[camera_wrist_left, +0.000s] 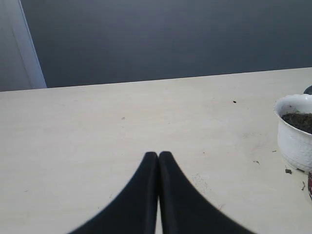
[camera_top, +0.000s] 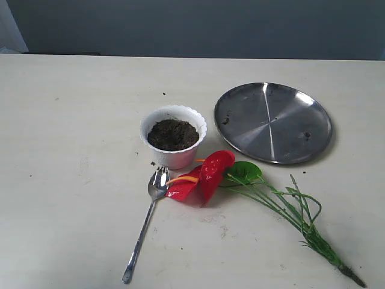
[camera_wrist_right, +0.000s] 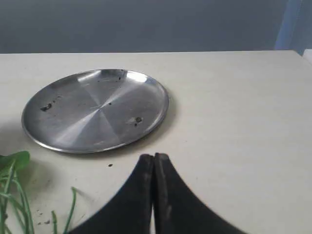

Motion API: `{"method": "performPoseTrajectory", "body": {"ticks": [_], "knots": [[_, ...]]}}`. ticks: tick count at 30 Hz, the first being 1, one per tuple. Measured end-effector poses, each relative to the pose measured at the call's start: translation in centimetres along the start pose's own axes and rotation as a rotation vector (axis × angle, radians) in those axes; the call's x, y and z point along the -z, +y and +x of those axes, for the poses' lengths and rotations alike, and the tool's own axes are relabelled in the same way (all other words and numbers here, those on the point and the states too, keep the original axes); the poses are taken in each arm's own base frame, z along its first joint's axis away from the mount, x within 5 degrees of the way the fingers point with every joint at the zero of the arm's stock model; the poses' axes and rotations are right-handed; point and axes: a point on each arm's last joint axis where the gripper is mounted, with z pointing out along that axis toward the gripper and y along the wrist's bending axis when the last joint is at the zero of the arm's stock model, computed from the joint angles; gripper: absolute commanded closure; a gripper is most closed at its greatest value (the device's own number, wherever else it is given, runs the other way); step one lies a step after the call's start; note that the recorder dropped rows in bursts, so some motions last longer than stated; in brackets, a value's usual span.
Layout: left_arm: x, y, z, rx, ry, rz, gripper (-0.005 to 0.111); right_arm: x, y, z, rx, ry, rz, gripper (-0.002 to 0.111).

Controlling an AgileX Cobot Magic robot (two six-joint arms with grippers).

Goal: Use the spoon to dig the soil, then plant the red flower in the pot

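Note:
The white scalloped pot (camera_top: pixel 174 137) stands mid-table, filled with dark soil (camera_top: pixel 172 134). Just in front of it lies the silver spoon (camera_top: pixel 144 224), its bowl close to the pot and its handle running toward the near edge. The red flower (camera_top: pixel 207 174) lies flat beside the spoon's bowl, its green stems (camera_top: pixel 295 214) trailing to the right. Neither gripper shows in the exterior view. My left gripper (camera_wrist_left: pixel 158 155) is shut and empty above bare table, with the pot (camera_wrist_left: pixel 295 132) off to one side. My right gripper (camera_wrist_right: pixel 154 157) is shut and empty near the plate; flower stems (camera_wrist_right: pixel 12 195) show at the frame edge.
A large round steel plate (camera_top: pixel 274 122) with a few soil crumbs rests right of the pot; its rim (camera_wrist_right: pixel 161 117) lies just ahead of my right fingertips. Specks of soil dot the pale table (camera_top: pixel 72 150). A dark wall runs behind the far table edge.

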Motion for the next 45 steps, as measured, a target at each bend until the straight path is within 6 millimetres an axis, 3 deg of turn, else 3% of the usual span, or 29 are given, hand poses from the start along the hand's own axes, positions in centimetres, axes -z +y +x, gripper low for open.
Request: {"method": "performPoseTrajectory", "body": {"ticks": [5,9,11,14,16,18,22,26,29,32,36,41,43,45], "knots": [[0.0,0.0,0.0,0.0,0.0,0.0,0.106,0.1,-0.3,-1.3,0.132,-0.148,0.043,0.109],[0.0,0.0,0.0,0.0,0.0,0.0,0.106,0.6,-0.1,-3.2,0.101,-0.363,0.027,0.109],[0.0,0.0,0.0,0.0,0.0,0.0,0.106,0.9,-0.1,-4.0,-0.041,-0.461,-0.002,0.109],[0.0,0.0,0.0,0.0,0.0,0.0,0.106,1.3,-0.4,-4.6,-0.588,-0.544,-0.115,0.109],[0.0,0.0,0.0,0.0,0.0,0.0,0.106,1.2,-0.6,-4.4,-0.987,-0.506,-0.198,0.109],[0.0,0.0,0.0,0.0,0.0,0.0,0.106,0.8,-0.3,-3.7,-1.171,-0.395,-0.224,0.109],[0.0,0.0,0.0,0.0,0.0,0.0,0.106,0.3,0.5,-2.0,-1.217,-0.164,-0.192,0.109],[0.0,0.0,0.0,0.0,0.0,0.0,0.106,0.4,0.6,-2.2,-1.169,-0.157,-0.192,0.109],[0.0,0.0,0.0,0.0,0.0,0.0,0.106,1.9,0.5,-5.4,-0.985,-0.303,-0.225,0.109],[0.0,0.0,0.0,0.0,0.0,0.0,0.106,4.4,0.7,-10.6,-0.72,-0.405,-0.232,0.109],[0.0,0.0,0.0,0.0,0.0,0.0,0.106,4.6,1.5,-18.0,-0.398,-0.274,-0.201,0.109],[0.0,0.0,0.0,0.0,0.0,0.0,0.106,-0.3,1.8,-25.8,-0.193,-0.075,-0.177,0.109],[0.0,0.0,0.0,0.0,0.0,0.0,0.106,-2.3,1.9,-28.1,-0.158,-0.01,-0.186,0.109],[0.0,0.0,0.0,0.0,0.0,0.0,0.106,-4.8,2.6,-29.0,-0.132,0.072,-0.218,0.109]]}}
